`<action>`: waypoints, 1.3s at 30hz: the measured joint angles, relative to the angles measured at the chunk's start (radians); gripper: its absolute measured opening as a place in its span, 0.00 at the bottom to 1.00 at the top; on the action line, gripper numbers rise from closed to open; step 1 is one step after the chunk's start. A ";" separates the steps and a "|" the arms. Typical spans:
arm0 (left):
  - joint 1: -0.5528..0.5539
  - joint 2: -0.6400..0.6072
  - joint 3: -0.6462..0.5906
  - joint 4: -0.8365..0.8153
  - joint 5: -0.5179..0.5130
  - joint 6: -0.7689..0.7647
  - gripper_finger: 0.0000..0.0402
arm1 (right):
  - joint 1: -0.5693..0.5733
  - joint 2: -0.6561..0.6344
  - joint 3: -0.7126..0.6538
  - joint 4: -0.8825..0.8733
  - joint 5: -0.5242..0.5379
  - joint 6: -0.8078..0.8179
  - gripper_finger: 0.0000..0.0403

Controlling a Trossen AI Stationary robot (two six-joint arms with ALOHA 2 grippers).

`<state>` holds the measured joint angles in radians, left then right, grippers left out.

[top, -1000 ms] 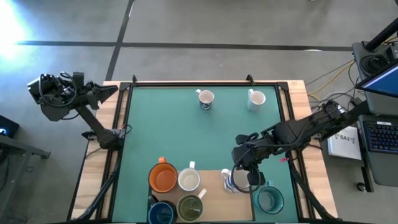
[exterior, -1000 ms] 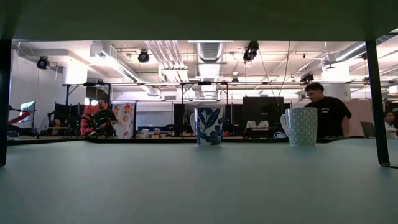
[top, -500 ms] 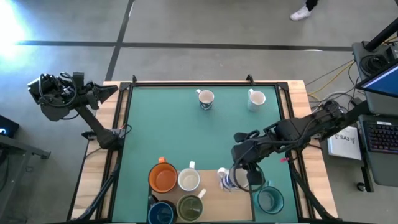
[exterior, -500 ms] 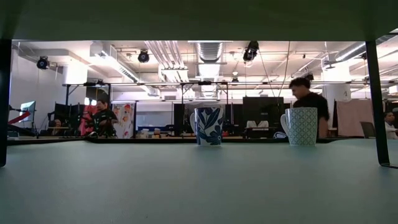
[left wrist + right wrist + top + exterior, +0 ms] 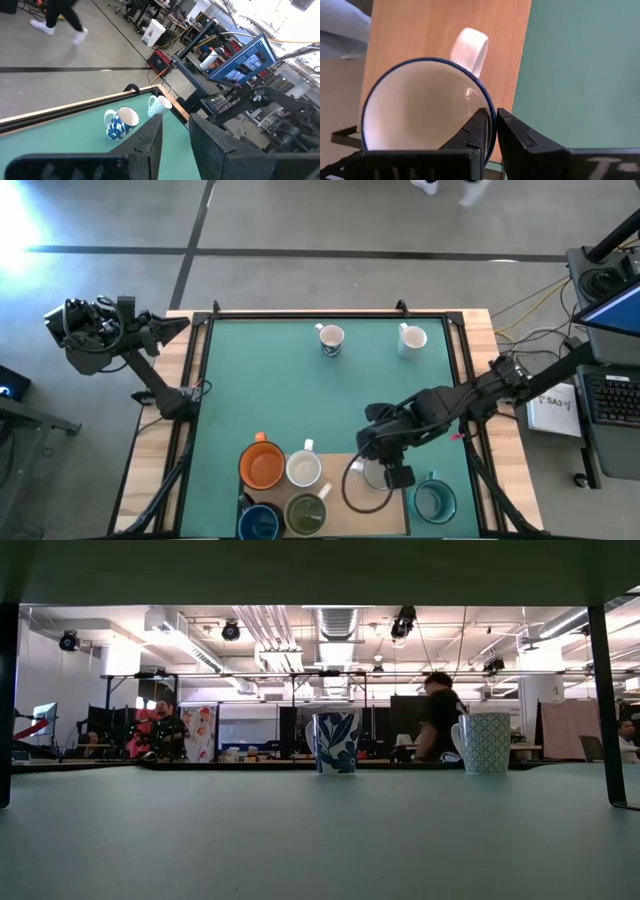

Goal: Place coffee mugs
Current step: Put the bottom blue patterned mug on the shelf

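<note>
My right gripper (image 5: 380,470) is over the wooden board (image 5: 340,465) at the table's near edge, shut on a white coffee mug with a blue rim (image 5: 365,482). Beside it on the board stand orange (image 5: 264,466), white (image 5: 304,470), dark blue (image 5: 260,523) and olive-green (image 5: 306,515) mugs, with a teal (image 5: 434,500) mug on the mat just right of the board. Two patterned mugs (image 5: 331,339) (image 5: 412,339) stand upright near the far edge. My left gripper (image 5: 175,328) waits open, raised beyond the table's far left corner. My right gripper pinches the mug's wall at the rim (image 5: 491,116), about a quarter turn round from the handle (image 5: 470,50). One finger (image 5: 476,131) is inside the mug and one (image 5: 520,142) outside. The fingers slant down from the table's right. The mug's mouth faces up, above the board.
The green mat (image 5: 300,395) lies bare between the far mugs and the near group. Black rails (image 5: 205,360) run along the table's left and right sides. In the low view a person (image 5: 438,715) walks in the room behind the table.
My right gripper has moved toward the table's left edge, carrying the blue-rimmed mug with it. The mug has stayed above the board, near the teal mug; its mouth now shows full from above.
</note>
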<state>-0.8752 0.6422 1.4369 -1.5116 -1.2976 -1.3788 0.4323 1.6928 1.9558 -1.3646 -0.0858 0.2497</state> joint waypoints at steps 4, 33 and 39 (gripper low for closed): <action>0.000 0.000 0.000 -0.005 0.006 0.006 0.20 | 0.009 0.049 0.103 -0.015 0.000 -0.026 0.08; 0.000 0.000 0.000 -0.026 0.035 0.008 0.20 | 0.047 0.043 0.217 -0.204 0.030 0.715 0.31; 0.000 0.000 0.000 -0.034 0.035 0.009 0.20 | 0.081 0.043 0.195 -0.206 0.028 0.878 0.36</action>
<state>-0.8749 0.6426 1.4364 -1.5461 -1.2625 -1.3701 0.5134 1.7361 2.1506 -1.5709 -0.0581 1.1280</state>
